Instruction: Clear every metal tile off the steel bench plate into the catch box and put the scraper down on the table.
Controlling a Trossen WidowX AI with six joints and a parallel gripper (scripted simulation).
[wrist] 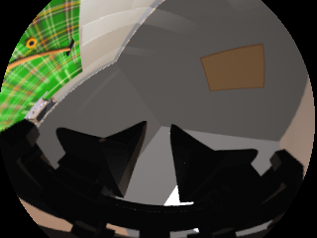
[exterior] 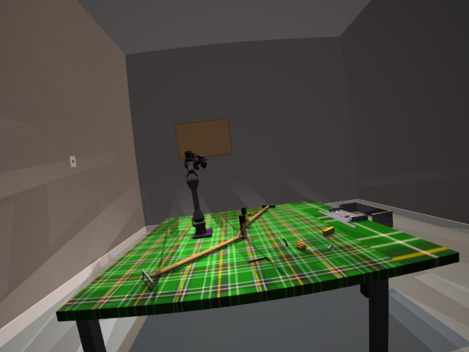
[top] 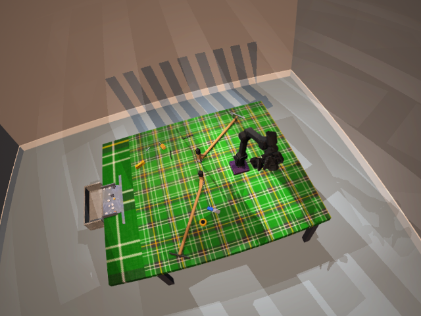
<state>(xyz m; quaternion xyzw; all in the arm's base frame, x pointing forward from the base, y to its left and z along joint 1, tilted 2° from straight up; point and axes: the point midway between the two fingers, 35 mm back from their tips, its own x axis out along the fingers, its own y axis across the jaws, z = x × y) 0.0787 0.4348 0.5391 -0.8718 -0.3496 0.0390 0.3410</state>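
My gripper is raised high beside the arm's base. Its fingers stand partly apart with nothing between them. A long wooden-handled tool with a dark crosswise head lies on the table. Another tool with a grey head lies on the opposite side. Their black grips stand up near the table's middle. Several small pale, orange and dark tiles lie on the steel plate. The catch box adjoins its far end.
A grey bar runs along the plate's near edge. A yellow block, an orange piece and a dark bent rod lie on one side. A blue-and-grey cylinder and an orange ring lie on the other.
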